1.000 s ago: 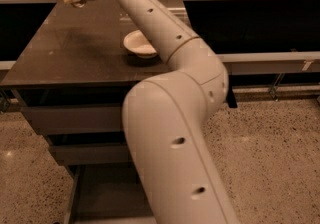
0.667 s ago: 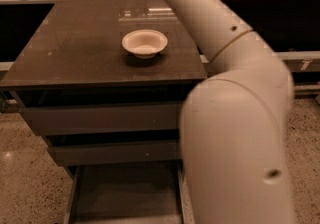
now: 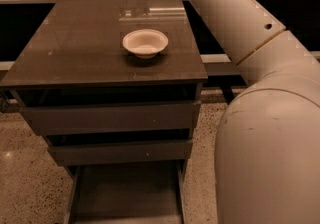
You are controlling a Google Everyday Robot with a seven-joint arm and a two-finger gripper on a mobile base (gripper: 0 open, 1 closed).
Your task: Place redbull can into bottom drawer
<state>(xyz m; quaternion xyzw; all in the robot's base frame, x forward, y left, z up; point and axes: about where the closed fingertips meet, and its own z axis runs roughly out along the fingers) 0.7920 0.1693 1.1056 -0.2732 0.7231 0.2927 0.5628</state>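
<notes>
The bottom drawer (image 3: 127, 193) stands pulled open at the lower middle, a wide shallow tray with a bare flat floor and thin side rails. The two plain-fronted drawers above it are shut. My arm (image 3: 260, 93) rises from the lower right and runs up past the top edge of the view. The gripper is out of view above the frame. The redbull can is not in view.
A white bowl (image 3: 145, 43) sits on the dark cabinet top (image 3: 75, 53), right of its middle. A rail and glass barrier run along the back. Speckled floor lies on both sides of the cabinet.
The arm has swung to the right and upward. The gripper, seen at the upper left a second ago, has left the view. The bowl now shows whole.
</notes>
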